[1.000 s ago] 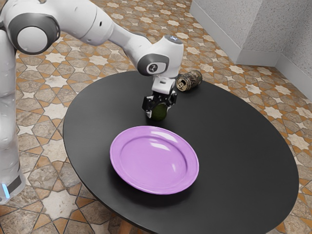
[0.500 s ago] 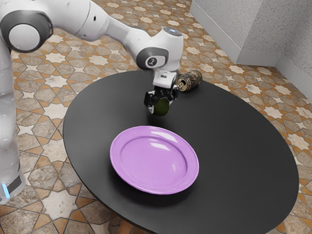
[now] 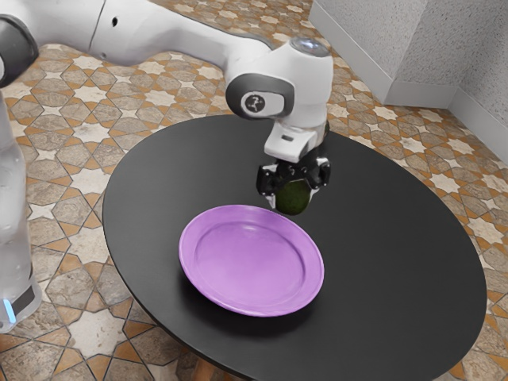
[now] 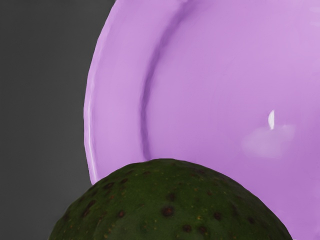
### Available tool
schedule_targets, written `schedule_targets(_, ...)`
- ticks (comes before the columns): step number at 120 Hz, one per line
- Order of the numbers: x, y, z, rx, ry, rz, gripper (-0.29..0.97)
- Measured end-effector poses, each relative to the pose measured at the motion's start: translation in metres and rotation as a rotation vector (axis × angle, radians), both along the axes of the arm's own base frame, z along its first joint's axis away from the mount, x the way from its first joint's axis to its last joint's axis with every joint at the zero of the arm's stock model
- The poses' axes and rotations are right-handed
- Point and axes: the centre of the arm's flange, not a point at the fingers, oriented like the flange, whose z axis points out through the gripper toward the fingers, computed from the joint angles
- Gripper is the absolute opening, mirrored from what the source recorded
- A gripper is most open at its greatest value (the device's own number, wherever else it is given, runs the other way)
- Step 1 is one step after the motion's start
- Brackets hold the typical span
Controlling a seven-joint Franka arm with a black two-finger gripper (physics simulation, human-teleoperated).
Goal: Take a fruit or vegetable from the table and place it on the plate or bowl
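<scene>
Jaws grip the avocado from two sides, holding it clear of the table above the plate's rim, so the pick looks done, leaving a short carry inward and the release.

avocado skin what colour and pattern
The avocado is dark green with brown speckles; wrist view shows it best.

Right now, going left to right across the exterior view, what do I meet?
White robot arm base → round purple plate → grey wall. The dark green avocado in the black gripper overlaps the plate's right part, so it is left unranked.
</scene>
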Motion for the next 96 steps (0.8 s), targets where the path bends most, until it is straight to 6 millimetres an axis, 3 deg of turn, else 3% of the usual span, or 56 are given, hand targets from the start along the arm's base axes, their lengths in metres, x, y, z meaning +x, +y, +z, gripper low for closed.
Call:
schedule_targets(14,-0.005,-0.016,-0.001,0.002,0.013,-0.005,0.38)
schedule_targets(43,-0.010,-0.026,-0.004,0.004,0.038,0.018,0.40)
schedule_targets(56,-0.016,-0.042,-0.004,0.009,0.053,0.003,0.55)
schedule_targets(96,-0.015,-0.038,0.008,0.004,0.060,0.039,0.66)
